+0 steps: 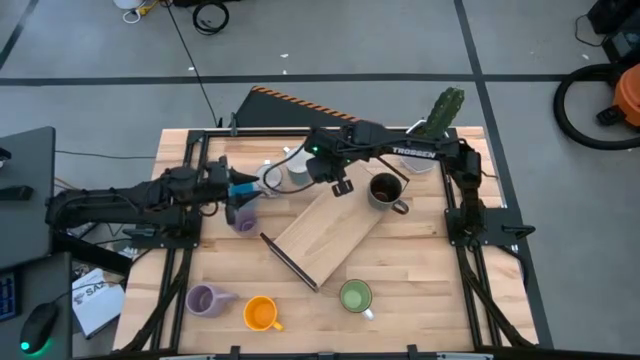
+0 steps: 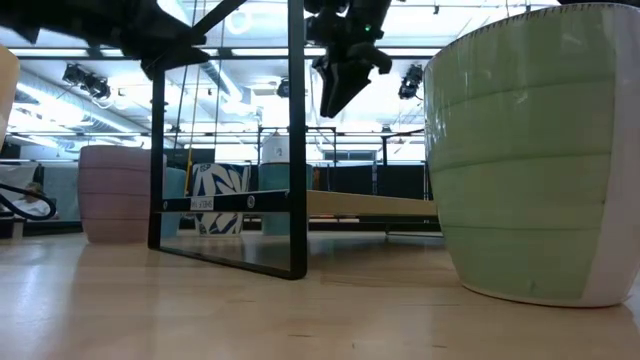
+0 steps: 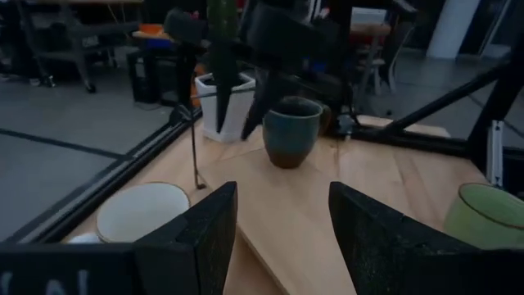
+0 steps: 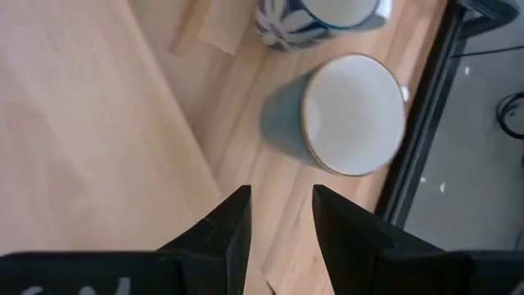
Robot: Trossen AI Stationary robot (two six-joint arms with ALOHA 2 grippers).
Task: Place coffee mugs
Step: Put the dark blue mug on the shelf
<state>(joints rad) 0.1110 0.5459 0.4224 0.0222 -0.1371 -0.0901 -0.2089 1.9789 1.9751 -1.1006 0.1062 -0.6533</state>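
Note:
The dark brown mug [image 1: 385, 190] stands upright on a slanted wooden board [image 1: 325, 235]; it also shows in the left wrist view as the dark mug [image 3: 291, 131]. My right gripper [image 1: 340, 186] hangs open above the board's far left part, left of that mug, touching nothing. A pale grey mug [image 4: 344, 115] and a blue-patterned mug [image 4: 319, 12] stand just beyond its fingers. My left gripper [image 1: 258, 187] is open and level near these two, above a lavender mug [image 1: 243, 215]. Green [image 1: 355, 297], orange [image 1: 262, 313] and a second lavender mug [image 1: 205, 300] stand near the table's near edge.
A white pot with a green cactus [image 1: 435, 120] stands at the far right corner. A black frame [image 2: 300, 140] rises upright from the board's near end. Black rails [image 1: 190, 240] run along the table's left and right sides. A white mug [image 3: 139, 211] sits beside my left fingers.

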